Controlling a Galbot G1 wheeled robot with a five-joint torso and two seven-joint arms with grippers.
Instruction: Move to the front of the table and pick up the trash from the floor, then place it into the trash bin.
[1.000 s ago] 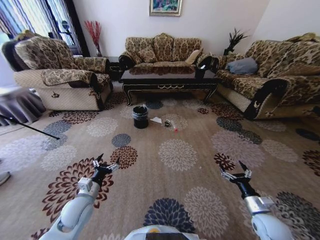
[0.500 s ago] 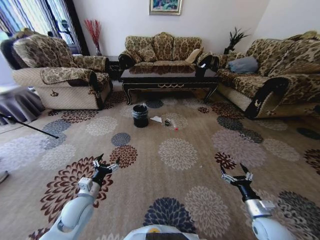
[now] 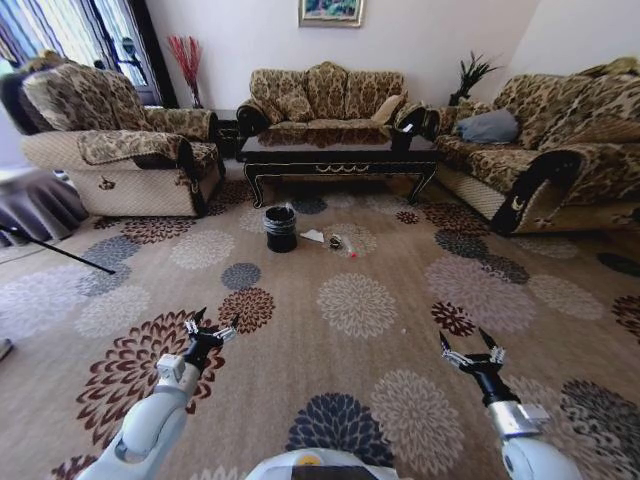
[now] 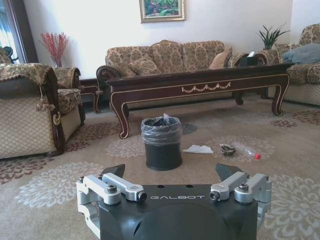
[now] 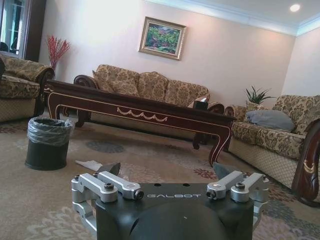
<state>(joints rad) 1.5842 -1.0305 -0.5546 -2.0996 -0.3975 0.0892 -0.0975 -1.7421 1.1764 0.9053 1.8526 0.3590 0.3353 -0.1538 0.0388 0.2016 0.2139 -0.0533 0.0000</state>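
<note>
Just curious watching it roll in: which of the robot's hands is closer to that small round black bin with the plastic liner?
The left. The small round black bin stands far ahead on the carpet; the left hand is below it, slightly left, while the right hand sits well off to the right.

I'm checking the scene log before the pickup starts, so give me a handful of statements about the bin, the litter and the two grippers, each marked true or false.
1. The small round black trash bin with a clear liner stands on the carpet in front of the long dark-brown glossy coffee table. True.
2. The white triangular paper piece lies inside the bin. False: it lies on the carpet beside the bin.
3. The clear plastic bottle with a red cap lies on the floor. True.
4. The left gripper is shut on the small dark wrapper. False: it is open and empty, and the wrapper lies on the carpet far ahead.
5. The right gripper is touching the bin. False: it is open, held far short of it.
</note>
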